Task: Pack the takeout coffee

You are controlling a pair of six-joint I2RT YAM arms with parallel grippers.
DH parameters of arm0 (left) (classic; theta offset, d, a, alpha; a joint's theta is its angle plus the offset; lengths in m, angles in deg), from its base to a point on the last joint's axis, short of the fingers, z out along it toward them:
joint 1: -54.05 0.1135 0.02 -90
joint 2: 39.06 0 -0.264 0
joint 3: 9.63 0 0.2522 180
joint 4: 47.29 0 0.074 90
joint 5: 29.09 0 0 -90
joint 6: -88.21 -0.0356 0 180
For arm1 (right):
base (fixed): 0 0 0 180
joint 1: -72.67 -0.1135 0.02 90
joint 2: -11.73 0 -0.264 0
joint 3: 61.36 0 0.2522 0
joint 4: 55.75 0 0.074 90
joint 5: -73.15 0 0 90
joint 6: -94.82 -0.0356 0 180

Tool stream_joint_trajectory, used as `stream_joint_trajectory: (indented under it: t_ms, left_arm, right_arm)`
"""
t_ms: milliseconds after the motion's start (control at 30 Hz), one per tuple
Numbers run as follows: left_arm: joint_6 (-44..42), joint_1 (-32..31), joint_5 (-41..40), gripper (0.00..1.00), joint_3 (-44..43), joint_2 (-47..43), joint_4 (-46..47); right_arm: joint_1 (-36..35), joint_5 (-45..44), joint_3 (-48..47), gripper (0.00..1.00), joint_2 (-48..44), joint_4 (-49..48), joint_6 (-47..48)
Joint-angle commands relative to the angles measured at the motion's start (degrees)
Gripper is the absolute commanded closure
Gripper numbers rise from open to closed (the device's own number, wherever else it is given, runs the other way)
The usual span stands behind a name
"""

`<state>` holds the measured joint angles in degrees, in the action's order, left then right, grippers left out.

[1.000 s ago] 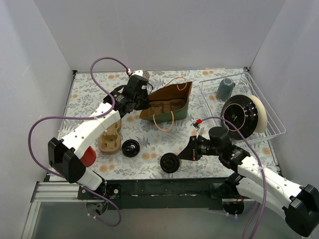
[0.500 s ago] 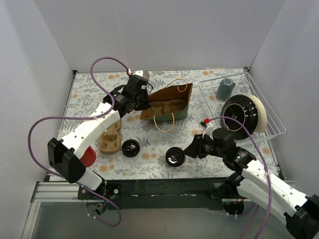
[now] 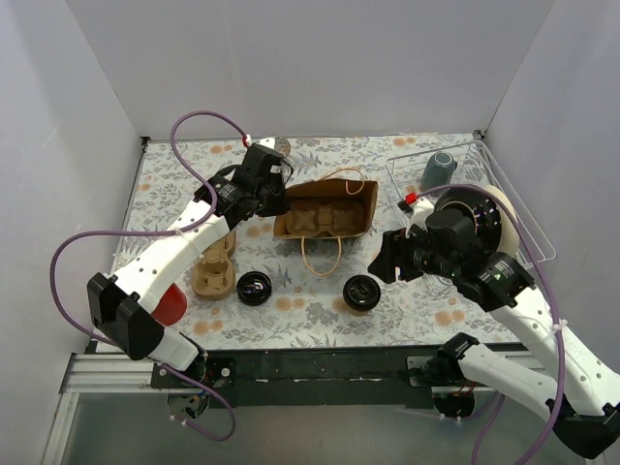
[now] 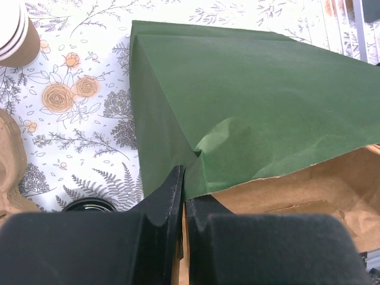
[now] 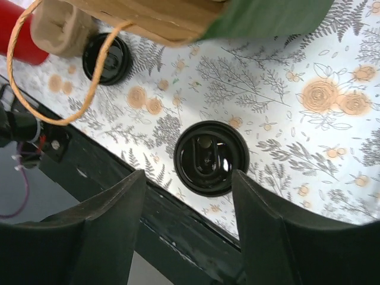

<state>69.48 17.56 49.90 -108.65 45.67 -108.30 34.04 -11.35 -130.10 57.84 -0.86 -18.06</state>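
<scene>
**Coffee cup on table, right jaws apart above it**

The takeout coffee (image 3: 360, 294) is stood upright on the floral table cloth (image 3: 426, 310), near the front edge, just in front of the mouth of the green paper bag (image 3: 329, 208). In the right wrist view its black lid (image 5: 211, 157) is seen from above, between the spread fingers. The right gripper (image 3: 383, 268) is held above and just right of the cup, jaws wide apart, nothing gripped; the arm is bent over from the right. The left arm is stretched to the bag's left edge, and the left gripper (image 4: 184, 178) is clamped on the bag's rim.

Counted: one lidded cup, one spare black lid (image 3: 254, 288), one bag, one grey-blue mug (image 3: 439, 170) in one wire rack (image 3: 528, 242), one red cup (image 3: 172, 306).
</scene>
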Motion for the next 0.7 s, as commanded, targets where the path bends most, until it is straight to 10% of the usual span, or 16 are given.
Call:
stream_joint_trajectory:
  t_ms: [0,433,667]
  left_arm:
    - [0.72,0.98,0.11,1.00,-1.75,-3.08,-1.88]
    - [1.51,2.30,0.99,0.94,-7.73,2.81,-7.34]
    - [1.68,2.74,1.07,0.70,-11.42,5.36,-8.30]
  right_arm:
    - [-0.04,-1.19,-3.90,0.31,3.20,9.15,8.01]
    - [-1.97,1.27,-7.16,0.13,10.75,8.27,9.08]
    - [-4.17,-0.31,-5.75,0.14,13.13,5.64,5.38]
